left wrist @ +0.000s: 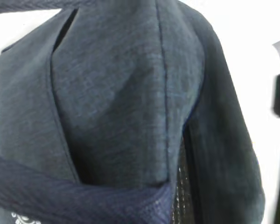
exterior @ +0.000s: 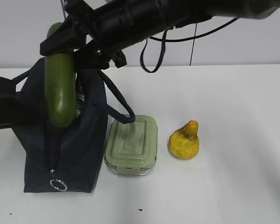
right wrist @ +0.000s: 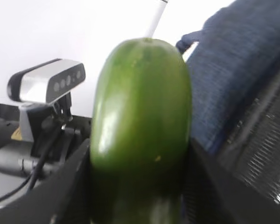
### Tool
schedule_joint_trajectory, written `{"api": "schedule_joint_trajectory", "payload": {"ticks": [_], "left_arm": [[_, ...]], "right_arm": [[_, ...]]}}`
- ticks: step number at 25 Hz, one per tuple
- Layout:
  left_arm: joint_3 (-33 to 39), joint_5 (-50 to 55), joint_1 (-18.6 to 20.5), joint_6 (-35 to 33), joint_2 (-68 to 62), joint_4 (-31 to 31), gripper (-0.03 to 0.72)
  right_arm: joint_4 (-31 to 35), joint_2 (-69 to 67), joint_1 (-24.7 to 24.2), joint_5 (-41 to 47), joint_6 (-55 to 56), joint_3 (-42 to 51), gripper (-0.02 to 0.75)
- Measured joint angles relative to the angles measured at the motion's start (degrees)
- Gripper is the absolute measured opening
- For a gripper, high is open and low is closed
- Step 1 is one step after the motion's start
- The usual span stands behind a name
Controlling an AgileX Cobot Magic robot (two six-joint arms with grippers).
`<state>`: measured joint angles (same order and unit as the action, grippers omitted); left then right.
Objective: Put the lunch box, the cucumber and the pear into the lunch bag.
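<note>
1. Right gripper (exterior: 60,44) clamped on cucumber (exterior: 59,88), hanging upright over open lunch bag (exterior: 79,154) directly below.
2. Lunch box (exterior: 132,144), pear (exterior: 184,140) on table (lower right of gripper).
3. Left gripper: state unreadable.

Cucumber (exterior: 59,88) and right gripper (exterior: 67,44) block the lunch bag (exterior: 79,154) opening; table (exterior: 242,186) right edge lies open.

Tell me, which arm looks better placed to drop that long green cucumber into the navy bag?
The right arm. Its tool already grips the long, dark green cucumber upright, its lower end at the boxy navy fabric bag's open top. The left arm sits at the bag's far side, apparently holding it.
</note>
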<state>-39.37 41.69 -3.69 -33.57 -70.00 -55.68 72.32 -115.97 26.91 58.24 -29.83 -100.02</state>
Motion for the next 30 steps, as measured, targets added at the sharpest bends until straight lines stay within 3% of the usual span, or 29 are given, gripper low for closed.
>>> {"api": "schedule_joint_trajectory", "payload": {"ticks": [11, 17, 20, 30], "left_arm": [[0.0, -0.5, 0.0, -0.5, -2.7, -1.4, -0.018], [0.0, -0.3, 0.0, -1.6, -3.0, -1.4, -0.018], [-0.1, -0.2, -0.1, -1.9, -3.0, -1.4, -0.018], [-0.1, -0.2, -0.1, -3.1, -3.0, -1.4, -0.018]], "right_arm": [[1.4, -8.9, 1.6, -5.9, -1.3, 0.0, 0.389], [-7.6, -10.8, 1.6, -10.2, 0.1, 0.0, 0.389], [-8.2, -10.8, 1.6, -12.9, 0.3, 0.0, 0.393], [-5.5, -12.9, 1.6, -12.9, -0.1, -0.6, 0.527]]}}
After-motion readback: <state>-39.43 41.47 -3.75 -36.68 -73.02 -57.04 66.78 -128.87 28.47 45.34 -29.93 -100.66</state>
